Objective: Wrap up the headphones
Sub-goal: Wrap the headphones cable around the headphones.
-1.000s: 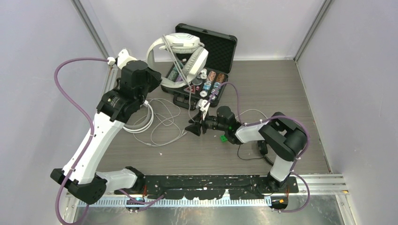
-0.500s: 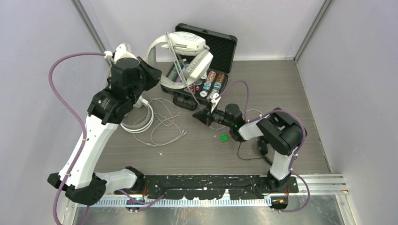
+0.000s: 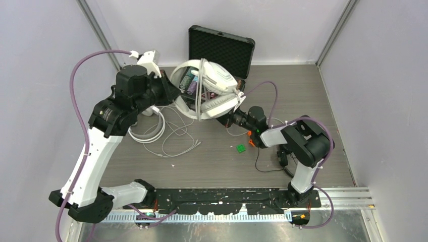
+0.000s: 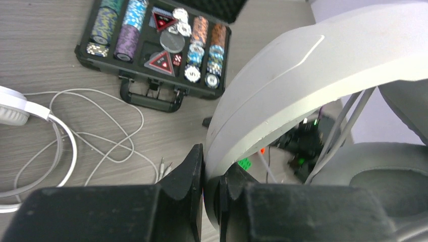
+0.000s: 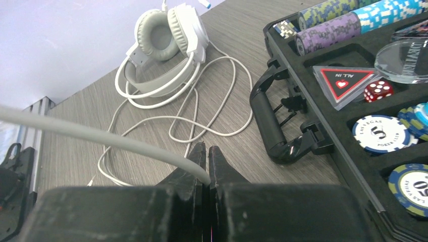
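We count three headphones: one lifted white pair (image 3: 218,79), one tabletop white pair (image 5: 151,33), one small black pair (image 3: 282,159), plus one open chip case (image 3: 220,48) and one green block (image 3: 241,148).

White headsets against a black chip case on a grey wood-grain table (image 3: 313,101).

A white headset (image 3: 217,75) with grey ear cushions and a pale grey cable (image 5: 101,137) is pictured at 12 o'clock. A second white headset (image 5: 161,55) with a white cord is seen at 9 o'clock, and a black headset (image 3: 282,159) with a thin black lead at 4 o'clock. The black case (image 3: 220,45) is filled with chips (image 4: 126,40) edge-striped in purple, blue, green, orange and white, a red-and-black triangular plaque (image 4: 160,61) and a red die (image 5: 378,91) with white pips. A green piece (image 3: 241,148) and an orange piece (image 3: 251,142) are shown near centre. Purple hoses (image 3: 74,78) are looped over the white-and-black arms.
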You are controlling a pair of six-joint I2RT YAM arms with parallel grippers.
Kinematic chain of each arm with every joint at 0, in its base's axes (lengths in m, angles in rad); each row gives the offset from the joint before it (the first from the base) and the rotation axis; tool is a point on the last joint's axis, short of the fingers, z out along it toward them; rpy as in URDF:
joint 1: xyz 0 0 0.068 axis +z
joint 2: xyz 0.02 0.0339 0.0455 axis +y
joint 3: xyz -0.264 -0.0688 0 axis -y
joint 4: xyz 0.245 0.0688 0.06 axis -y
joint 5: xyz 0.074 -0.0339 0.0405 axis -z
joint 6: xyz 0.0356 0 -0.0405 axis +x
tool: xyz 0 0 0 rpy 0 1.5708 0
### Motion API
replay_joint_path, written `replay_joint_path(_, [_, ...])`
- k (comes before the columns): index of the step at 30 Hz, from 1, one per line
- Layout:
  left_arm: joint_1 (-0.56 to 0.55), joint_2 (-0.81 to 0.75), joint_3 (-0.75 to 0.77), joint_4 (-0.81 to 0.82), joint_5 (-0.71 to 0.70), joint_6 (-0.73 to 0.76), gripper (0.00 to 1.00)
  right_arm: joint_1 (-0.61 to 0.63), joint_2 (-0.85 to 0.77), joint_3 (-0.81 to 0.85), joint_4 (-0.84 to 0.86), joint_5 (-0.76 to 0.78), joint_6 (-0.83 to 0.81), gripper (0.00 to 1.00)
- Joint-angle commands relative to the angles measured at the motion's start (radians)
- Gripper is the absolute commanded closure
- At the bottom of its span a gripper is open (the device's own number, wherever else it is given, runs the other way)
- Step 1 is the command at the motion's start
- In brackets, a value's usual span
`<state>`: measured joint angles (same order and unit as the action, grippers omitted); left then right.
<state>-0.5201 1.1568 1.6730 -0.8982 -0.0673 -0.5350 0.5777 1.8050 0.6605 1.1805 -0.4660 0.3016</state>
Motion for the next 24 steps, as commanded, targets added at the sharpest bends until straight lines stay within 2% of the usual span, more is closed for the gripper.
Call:
replay_joint_path(1, [0.002, -0.039, 0.039, 0.0, 0.229, 0.106, 1.0, -0.036, -0.088, 0.075, -0.182, 0.061, 0.042, 0.99])
replay_joint_path(4, [0.002, -0.024, 0.024, -0.048, 0.288, 0.193, 1.0, -0.04, -0.133, 0.096, -0.266, 0.08, 0.035, 1.0])
replay_joint_path(8, [0.002, -0.021, -0.055, -0.068, 0.414, 0.388, 1.0, -0.079, -0.222, 0.109, -0.369, 0.051, 0.075, 0.99])
replay_joint_path(11, [0.003, -0.023, -0.084, -0.092, 0.428, 0.488, 1.0, -0.093, -0.32, 0.164, -0.629, 0.015, 0.07, 1.0])
replay_joint_path(14, [0.002, -0.032, -0.143, -0.079, 0.453, 0.616, 1.0, -0.093, -0.394, 0.196, -0.782, -0.039, 0.088, 1.0])
replay_joint_path(18, [0.002, -0.023, -0.193, -0.071, 0.39, 0.763, 1.0, -0.093, -0.448, 0.24, -0.933, -0.16, 0.128, 0.99])
replay_joint_path(24, [0.002, 0.05, -0.22, -0.135, 0.275, 1.025, 1.0, -0.094, -0.535, 0.307, -1.159, -0.183, 0.133, 1.0])
